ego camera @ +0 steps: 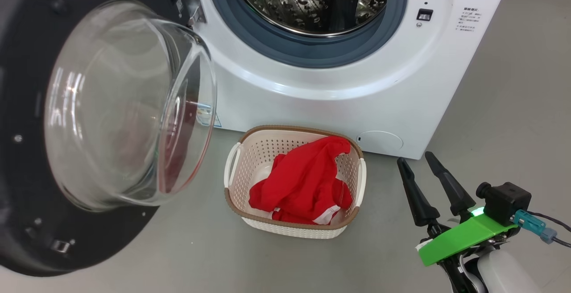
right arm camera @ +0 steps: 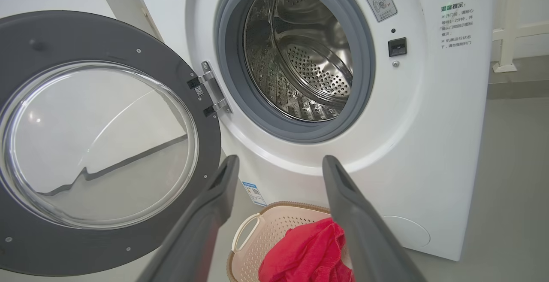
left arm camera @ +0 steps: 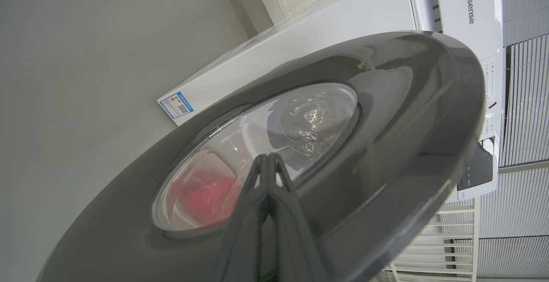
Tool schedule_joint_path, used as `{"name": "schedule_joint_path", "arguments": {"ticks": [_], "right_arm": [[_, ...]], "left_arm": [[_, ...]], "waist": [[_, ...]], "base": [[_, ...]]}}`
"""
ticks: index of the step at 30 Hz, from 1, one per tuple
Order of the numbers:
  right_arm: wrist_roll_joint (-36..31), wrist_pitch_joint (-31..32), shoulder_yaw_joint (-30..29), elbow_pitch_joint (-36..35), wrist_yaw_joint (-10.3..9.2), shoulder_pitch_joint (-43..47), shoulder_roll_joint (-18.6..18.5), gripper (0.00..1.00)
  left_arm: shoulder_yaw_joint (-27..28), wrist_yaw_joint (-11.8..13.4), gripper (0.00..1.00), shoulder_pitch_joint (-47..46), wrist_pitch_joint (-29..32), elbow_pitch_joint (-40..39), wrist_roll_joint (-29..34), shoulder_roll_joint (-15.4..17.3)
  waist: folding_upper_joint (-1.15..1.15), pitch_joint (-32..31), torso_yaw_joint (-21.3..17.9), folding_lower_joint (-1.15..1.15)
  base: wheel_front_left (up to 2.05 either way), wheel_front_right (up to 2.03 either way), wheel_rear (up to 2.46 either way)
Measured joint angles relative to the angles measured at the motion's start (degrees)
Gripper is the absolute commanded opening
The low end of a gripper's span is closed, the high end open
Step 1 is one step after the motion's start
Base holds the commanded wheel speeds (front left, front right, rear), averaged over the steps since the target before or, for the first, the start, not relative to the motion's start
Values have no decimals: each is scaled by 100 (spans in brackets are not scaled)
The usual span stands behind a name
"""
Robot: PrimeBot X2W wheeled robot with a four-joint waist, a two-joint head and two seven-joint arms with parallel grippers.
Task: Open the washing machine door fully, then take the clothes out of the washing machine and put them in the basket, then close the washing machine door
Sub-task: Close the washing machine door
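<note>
Our left tool (left arm camera: 268, 158) is pinched shut and empty, its tips right at the outer face of the door (ego camera: 125, 105), which stands wide open. Our right tool (ego camera: 415, 159) is spread open, holding nothing. The red clothes (ego camera: 303, 181) lie in the basket (ego camera: 254, 159) just to its left, with the washer (ego camera: 334, 110) ahead.

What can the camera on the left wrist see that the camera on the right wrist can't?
Left wrist view: the washing machine door from its shiny outer side, the shut left tool pointing at its glass, and the Hisense name. Right wrist view: the door's inner side, the steel drum, grey gasket, hinge and the open right tool. Both: the washing machine, its blue label, and the basket with red clothes in it.
</note>
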Motion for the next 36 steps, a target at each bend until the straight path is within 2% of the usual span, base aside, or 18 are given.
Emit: {"name": "schedule_joint_path", "arguments": {"ticks": [19, 24, 28, 36], "right_arm": [[2, 0, 18, 10, 0, 18, 14, 100], [3, 0, 31, 14, 0, 21, 14, 100], [9, 0, 30, 13, 0, 119, 14, 100], [12, 0, 30, 22, 0, 136, 15, 100]], "left_arm": [[-342, 339, 0, 237, 626, -1067, -361, -318], [-371, 391, 0, 244, 683, -1252, -481, -423], [-409, 541, 0, 258, 775, -1454, -568, -506], [-545, 589, 0, 307, 854, -1667, -587, -601]], "waist": [[0, -122, -127, 0], [0, -150, -222, 0], [0, -186, -332, 0], [0, -219, -504, 0]], "base": [[0, 0, 0], [0, 0, 0], [0, 0, 0], [0, 0, 0]]}}
